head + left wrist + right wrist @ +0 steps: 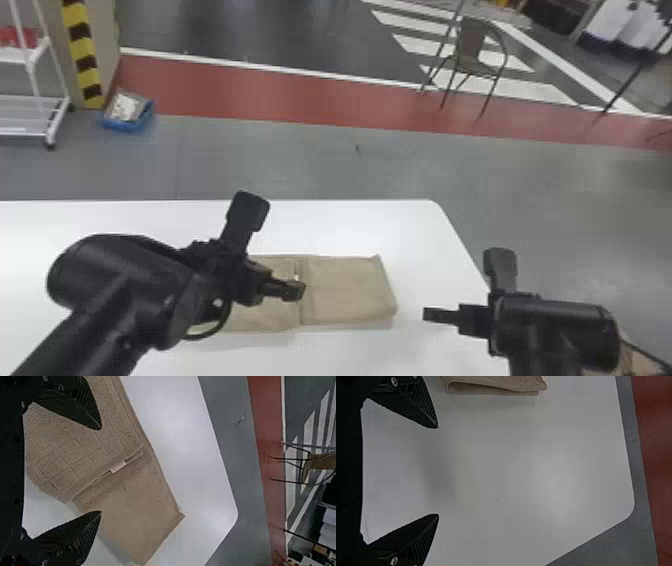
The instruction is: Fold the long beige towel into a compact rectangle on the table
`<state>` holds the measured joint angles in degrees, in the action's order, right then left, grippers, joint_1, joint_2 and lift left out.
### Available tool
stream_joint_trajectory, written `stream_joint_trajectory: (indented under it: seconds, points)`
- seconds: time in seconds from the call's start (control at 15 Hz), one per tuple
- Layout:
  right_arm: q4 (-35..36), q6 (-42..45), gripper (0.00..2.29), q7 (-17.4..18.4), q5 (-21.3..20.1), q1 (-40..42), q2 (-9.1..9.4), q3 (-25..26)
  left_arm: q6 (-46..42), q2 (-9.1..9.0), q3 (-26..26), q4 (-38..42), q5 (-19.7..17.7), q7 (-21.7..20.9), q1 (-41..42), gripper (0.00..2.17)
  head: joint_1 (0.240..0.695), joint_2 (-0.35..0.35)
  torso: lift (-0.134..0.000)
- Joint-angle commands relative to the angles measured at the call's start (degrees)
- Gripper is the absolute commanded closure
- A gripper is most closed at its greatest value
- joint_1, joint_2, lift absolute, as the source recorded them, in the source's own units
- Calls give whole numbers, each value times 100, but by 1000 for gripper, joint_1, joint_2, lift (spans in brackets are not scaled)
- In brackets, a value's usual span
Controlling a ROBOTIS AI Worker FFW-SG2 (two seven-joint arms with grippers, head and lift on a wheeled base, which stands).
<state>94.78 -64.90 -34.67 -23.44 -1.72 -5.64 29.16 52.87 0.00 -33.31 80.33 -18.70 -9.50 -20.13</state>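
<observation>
One part-folded towel (347,290) lies on the table (350,225), long axis left to right; I have the left gripper (100,470) nearer, above it, and the right gripper (438,471) off its right end, both wide open and empty.

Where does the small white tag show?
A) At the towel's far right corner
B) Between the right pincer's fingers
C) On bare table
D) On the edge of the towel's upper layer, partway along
D: the white tag sits on the edge of the upper layer, which ends partway along the beige towel.
</observation>
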Motion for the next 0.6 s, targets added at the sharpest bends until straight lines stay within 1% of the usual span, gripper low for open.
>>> stream_joint_trajectory:
  seconds: [0.0,0.07,0.13,0.27,0.33,0.4,0.47,0.53]
  points:
    - [436,-432,83,-66,156,5,116,-77,71,-15,800,185,209,-334,317,36,695,-350,0]
    - [542,-625,83,-74,270,-22,151,-112,106,-15,967,334,288,-360,396,36,695,-350,0]
    - [594,-678,87,-66,481,-74,221,-130,88,-15,1116,369,279,-413,440,36,695,-350,0]
    - [612,-801,90,-66,885,-215,406,-112,18,0,1687,343,323,-518,510,36,695,-350,0]
    - [594,-801,90,-48,1079,-268,458,-148,-210,123,2013,352,323,-641,633,36,695,-350,0]
    - [559,-748,93,-48,1149,-303,529,-209,-404,211,2259,361,314,-729,748,36,695,-350,0]
    - [498,-731,87,-22,1272,-347,569,-315,-457,272,2637,369,314,-878,888,36,695,-350,0]
    - [489,-731,87,40,1378,-356,569,-446,-457,316,2971,466,314,-1010,1029,36,695,-350,0]
